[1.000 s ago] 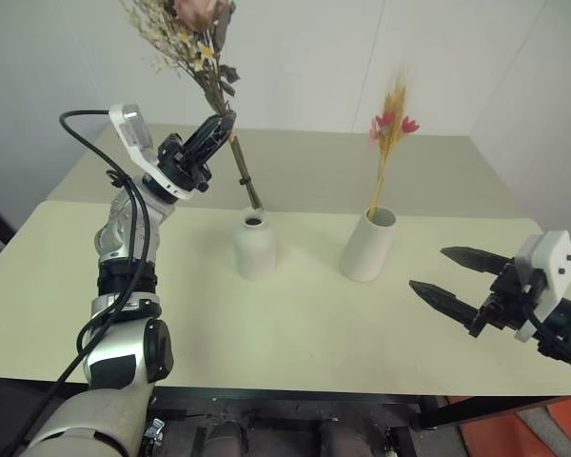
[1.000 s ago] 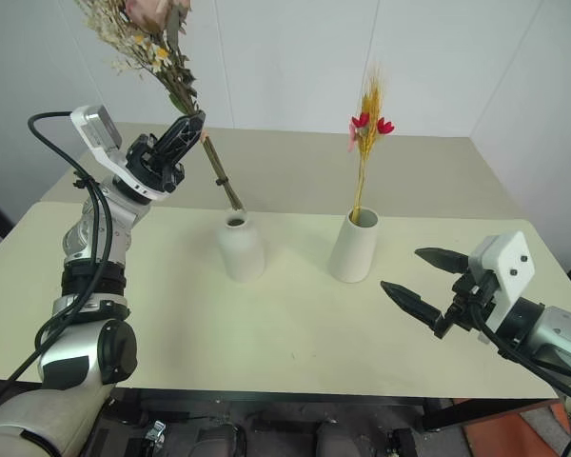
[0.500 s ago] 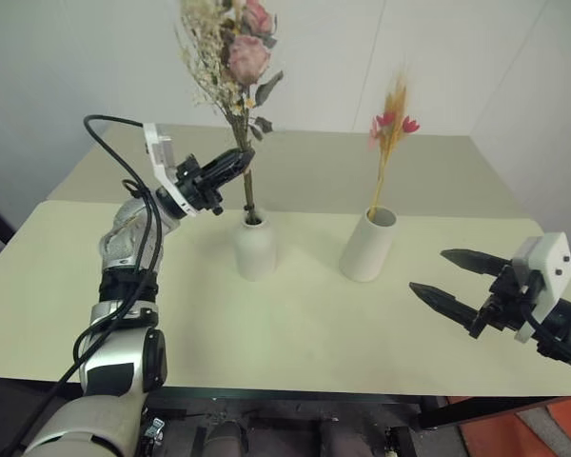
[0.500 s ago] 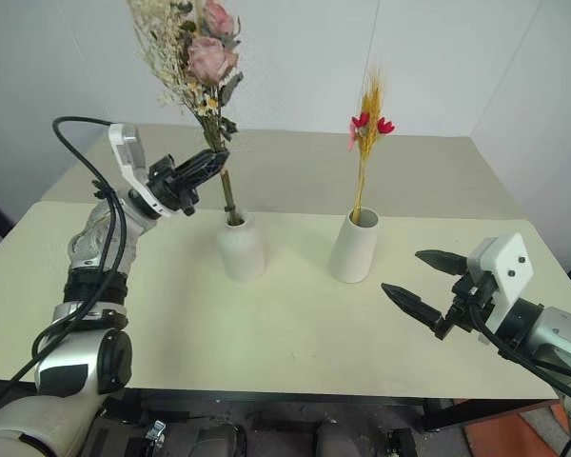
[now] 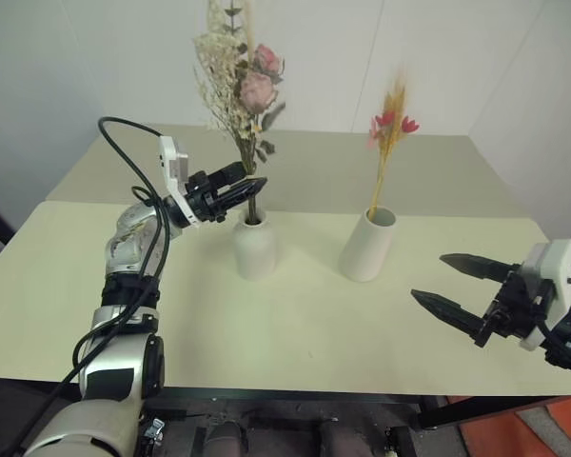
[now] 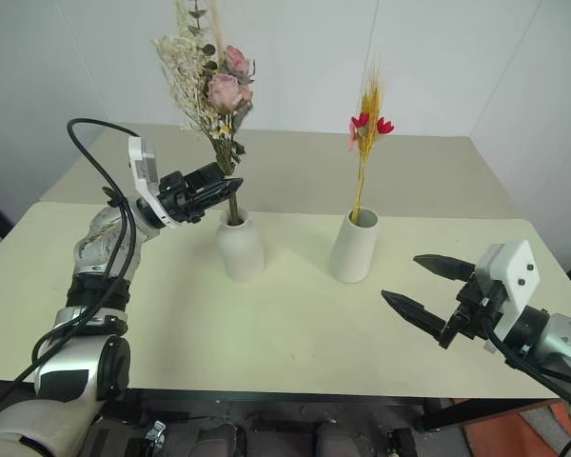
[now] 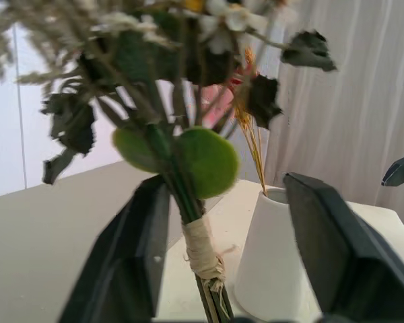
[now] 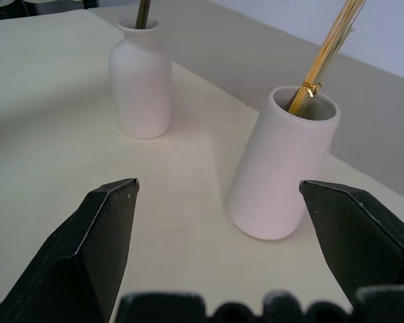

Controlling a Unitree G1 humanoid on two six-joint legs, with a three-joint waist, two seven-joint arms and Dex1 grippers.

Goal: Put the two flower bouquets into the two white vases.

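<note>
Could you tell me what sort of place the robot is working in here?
Probably a plain indoor test room or lab, not a home: a bare cream table pushed against blank white walls, holding just two white vases of flowers.

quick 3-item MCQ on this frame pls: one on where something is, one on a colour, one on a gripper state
1. Where do the rose bunch's stems sit?
A. in the bottle-shaped vase
B. flat on the table
C. in the wide-mouthed vase

2. What colour are the thin bunch's long stems?
A. blue
B. yellow
C. black

3. How do the left gripper's fingers stand?
A. clamped on the bunch
B. apart, on either side of the stems
C. shut on a vase

Answers:
1 A: the rose bunch rises from the bottle-shaped vase.
2 B: the thin bunch in the wide-mouthed vase has yellow stems.
3 B: the left gripper shows gaps beside the stems.
</note>
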